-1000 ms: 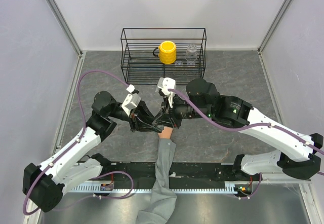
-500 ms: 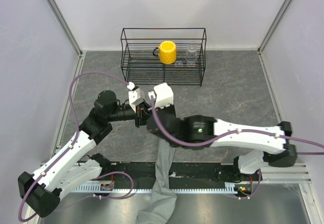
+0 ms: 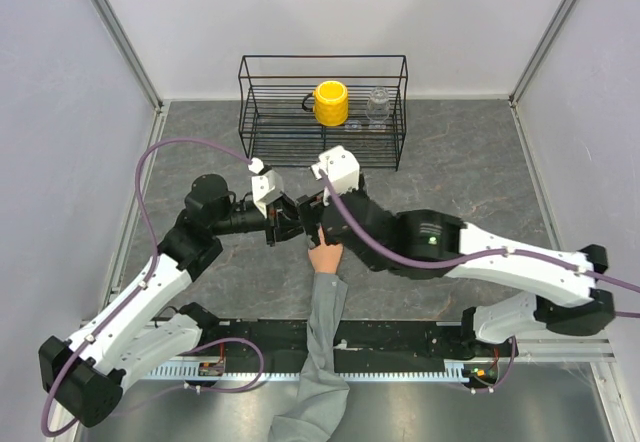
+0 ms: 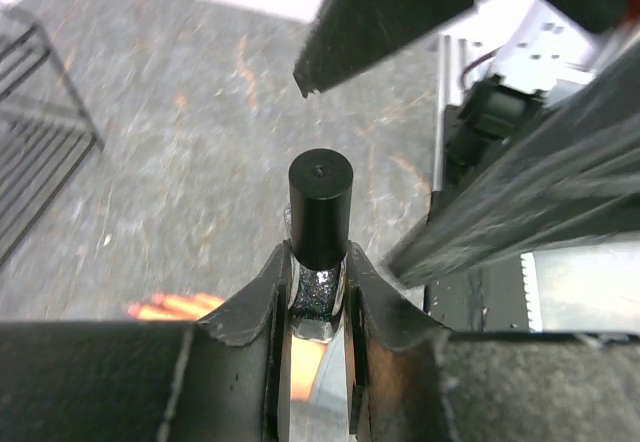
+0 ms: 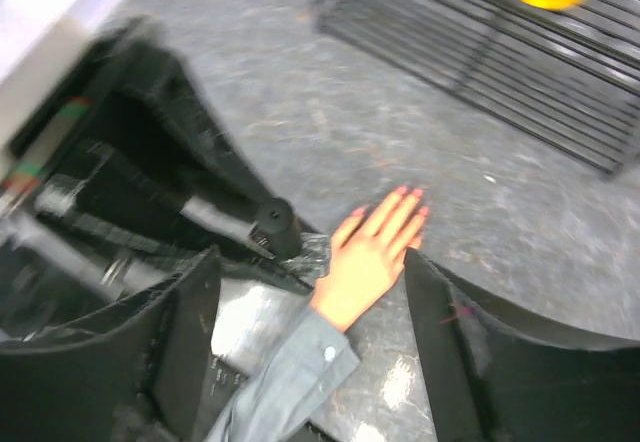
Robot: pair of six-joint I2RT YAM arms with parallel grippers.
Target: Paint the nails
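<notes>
Two grippers crowd above the mannequin hand (image 3: 325, 257), which lies flat on the table (image 3: 470, 162) near the middle of its near edge, grey sleeve (image 3: 325, 337) trailing back over that edge and fingers aimed at the far-edge rack (image 3: 320, 112). Now the left gripper (image 4: 318, 282) is pinched tight on the polish bottle (image 4: 318, 297), black cap (image 4: 320, 207) jutting toward the right gripper (image 5: 310, 262), whose jaws are spread wide, framing cap and hand. The nails (image 5: 408, 197) sit beneath and just beyond that pincer, reddish, though blur hides whether that's paint. The cap's long axis points into the gap, so the right arm looks best placed to take it
</notes>
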